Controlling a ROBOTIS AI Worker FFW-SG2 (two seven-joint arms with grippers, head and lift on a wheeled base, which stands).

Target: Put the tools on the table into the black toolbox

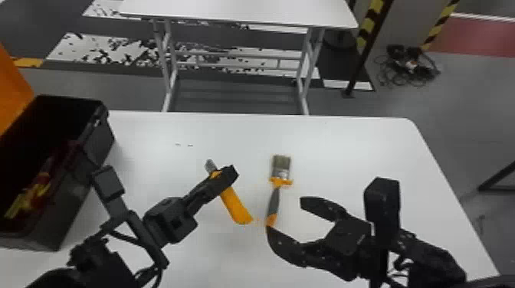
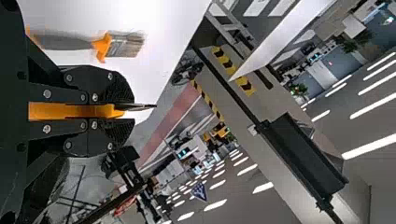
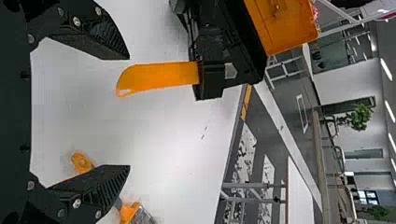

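Observation:
In the head view my left gripper [image 1: 224, 178] is shut on an orange putty knife [image 1: 236, 207], whose metal blade points away toward the far edge. The left wrist view shows the knife [image 2: 74, 111] clamped between the fingers of my left gripper [image 2: 100, 111]. A paintbrush [image 1: 273, 201] with a grey and orange handle lies on the table between the arms. My right gripper [image 1: 285, 218] stands open well above the table; in the right wrist view nothing is between the fingers of my right gripper [image 3: 128, 112]. The black toolbox [image 1: 92, 153] stands at the left, holding red and yellow tools [image 1: 32, 195].
The toolbox's orange lid [image 1: 11, 88] stands raised at the far left. The white table [image 1: 345, 145] ends in a straight far edge, and its right edge slants. A second white table [image 1: 237, 11] stands beyond it, across a gap of floor.

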